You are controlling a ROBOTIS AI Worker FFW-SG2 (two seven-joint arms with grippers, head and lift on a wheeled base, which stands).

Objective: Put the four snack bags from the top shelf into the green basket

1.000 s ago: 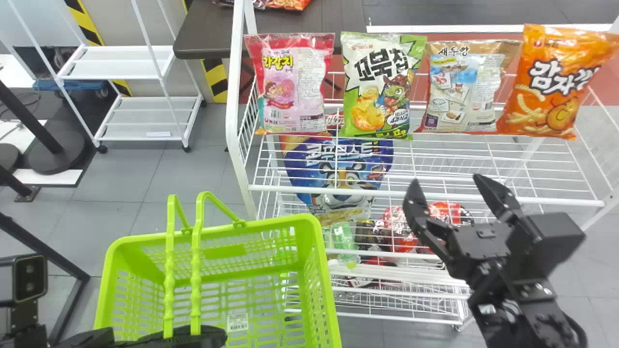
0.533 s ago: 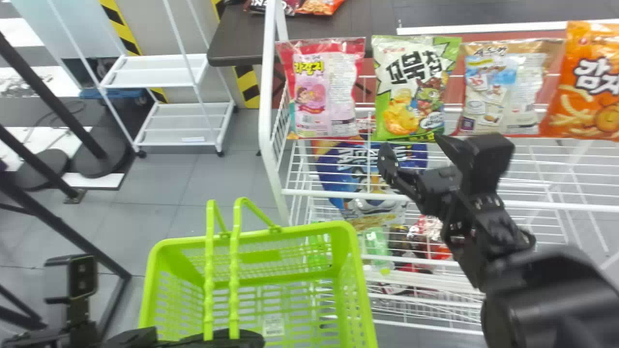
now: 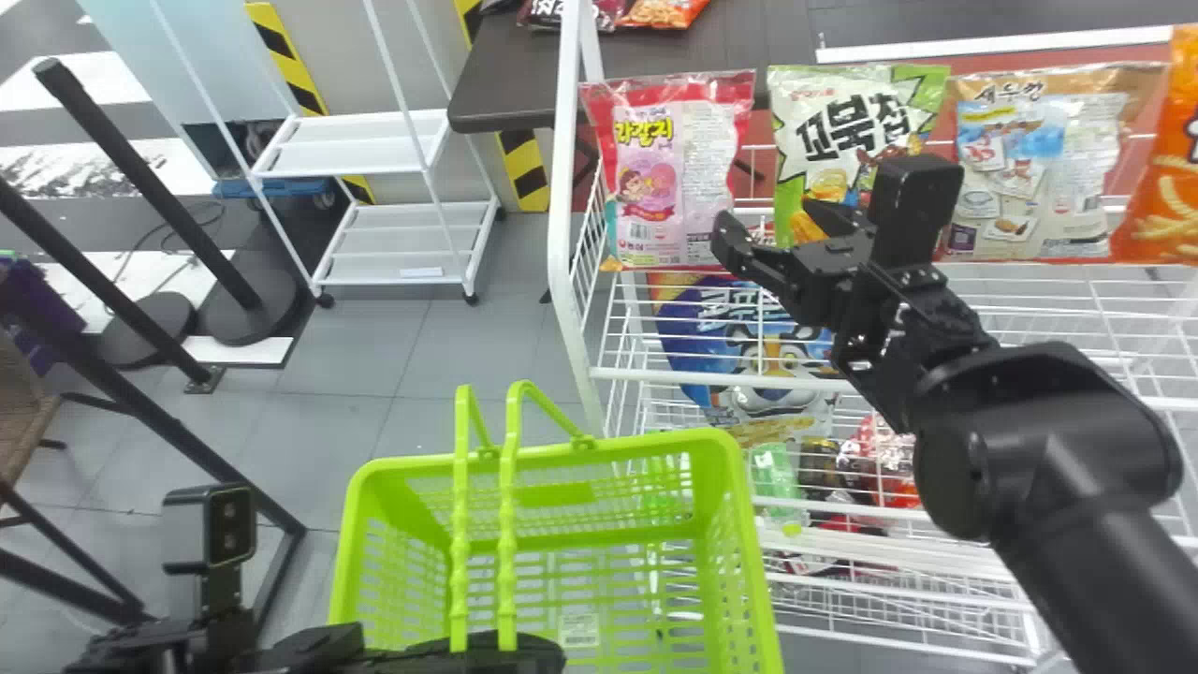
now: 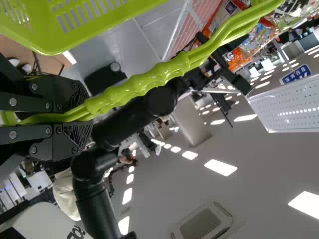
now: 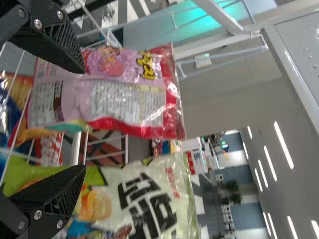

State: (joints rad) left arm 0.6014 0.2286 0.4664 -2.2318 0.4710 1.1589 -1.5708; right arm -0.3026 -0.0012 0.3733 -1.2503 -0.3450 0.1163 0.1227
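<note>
Green plastic basket (image 3: pixel 646 444): slotted walls; smooth, knobbed handles (image 3: pixel 508 534) pinched between the fingers of the left gripper (image 3: pixel 468 653).
White wire top shelf (image 3: pixel 711 378): four glossy pillow-shaped bags in a row, pink bag (image 3: pixel 693 178), green-and-white bag (image 3: pixel 824 122), beige bag (image 3: pixel 1048 178), orange bag (image 3: pixel 1170 206).
Right gripper (image 3: pixel 769 225): tapered fingers spread near pink bag.

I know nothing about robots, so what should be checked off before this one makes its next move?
1. Four bags on the top shelf: ok; pink bag, green-and-white bag, tan bag, orange bag.
2. Right hand open: ok.
3. Right hand lined up on one bag: not ok, I'd say; one finger is over the pink bag, the other over the green-and-white.
4. Left hand holding the basket: ok, closed on its handles.
5. Handles out of a bag's way: cannot tell; they stand across the opening.
</note>
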